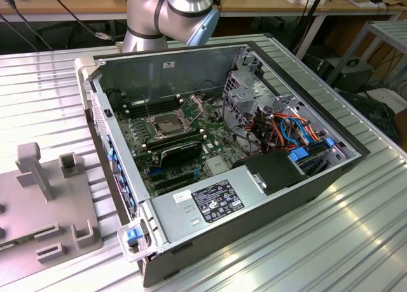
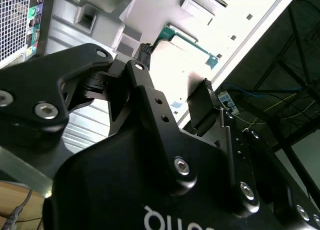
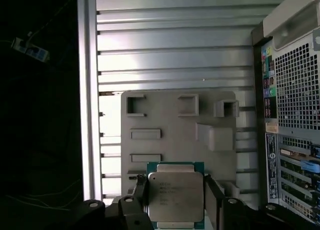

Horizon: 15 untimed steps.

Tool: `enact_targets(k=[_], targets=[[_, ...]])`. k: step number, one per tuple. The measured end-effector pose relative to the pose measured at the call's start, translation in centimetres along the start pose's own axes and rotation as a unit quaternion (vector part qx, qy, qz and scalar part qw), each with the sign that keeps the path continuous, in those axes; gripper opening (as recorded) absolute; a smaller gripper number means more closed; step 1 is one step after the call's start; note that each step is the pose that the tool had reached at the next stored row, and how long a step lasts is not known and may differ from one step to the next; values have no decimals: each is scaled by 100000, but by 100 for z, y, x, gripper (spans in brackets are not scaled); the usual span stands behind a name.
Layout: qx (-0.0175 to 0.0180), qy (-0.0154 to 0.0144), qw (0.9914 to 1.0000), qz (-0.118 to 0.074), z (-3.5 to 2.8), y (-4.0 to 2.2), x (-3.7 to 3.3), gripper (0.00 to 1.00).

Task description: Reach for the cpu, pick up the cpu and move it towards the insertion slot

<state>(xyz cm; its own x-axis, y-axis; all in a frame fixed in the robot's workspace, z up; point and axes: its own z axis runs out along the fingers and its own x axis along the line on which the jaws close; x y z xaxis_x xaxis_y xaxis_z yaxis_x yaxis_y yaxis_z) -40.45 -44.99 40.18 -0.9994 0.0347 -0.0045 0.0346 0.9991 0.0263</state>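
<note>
- On the ribbed metal table [image 1: 305, 241], seen from the exterior view, an opened computer case [image 1: 216, 146] lies on its side with the motherboard facing up. The insertion slot [image 1: 166, 123] sits toward the exterior view's left of the board, its metal flap tipped up beside the dark centre. A grey fixture plate [image 1: 44, 209] with raised blocks rests on the table at the exterior view's left, well apart from the socket. The arm's silver joint [image 1: 172, 12] stands behind the case.
- Behind the black gripper body in the second wrist view, the gripper [image 2: 175, 97] points at a bright, washed-out surface. Two dark fingers show, and a green-edged board [image 2: 192, 44] lies between them. From here I cannot tell how wide the fingers stand.
- Looking down in the first wrist view, the cpu [image 3: 175, 196] shows its pale metallic face with a green edge, over the near edge of the grey fixture plate [image 3: 170, 115]. The gripper [image 3: 176, 197] has a dark finger [image 3: 140, 190] close against each side of the chip, gripping it. The case's perforated rear panel [image 3: 295, 104] stands beside the plate.
</note>
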Motion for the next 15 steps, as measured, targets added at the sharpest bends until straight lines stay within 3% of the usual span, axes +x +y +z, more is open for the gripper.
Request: enact_targets(k=[1, 2, 3, 15], targets=[[3, 4, 100000, 1, 0, 3, -75, 55], [-1, 0, 100000, -4, 2, 9, -262, 55], [1, -3, 100000, 2, 2, 12, -337, 55], [-1, 1, 100000, 0, 4, 17, -498, 55]])
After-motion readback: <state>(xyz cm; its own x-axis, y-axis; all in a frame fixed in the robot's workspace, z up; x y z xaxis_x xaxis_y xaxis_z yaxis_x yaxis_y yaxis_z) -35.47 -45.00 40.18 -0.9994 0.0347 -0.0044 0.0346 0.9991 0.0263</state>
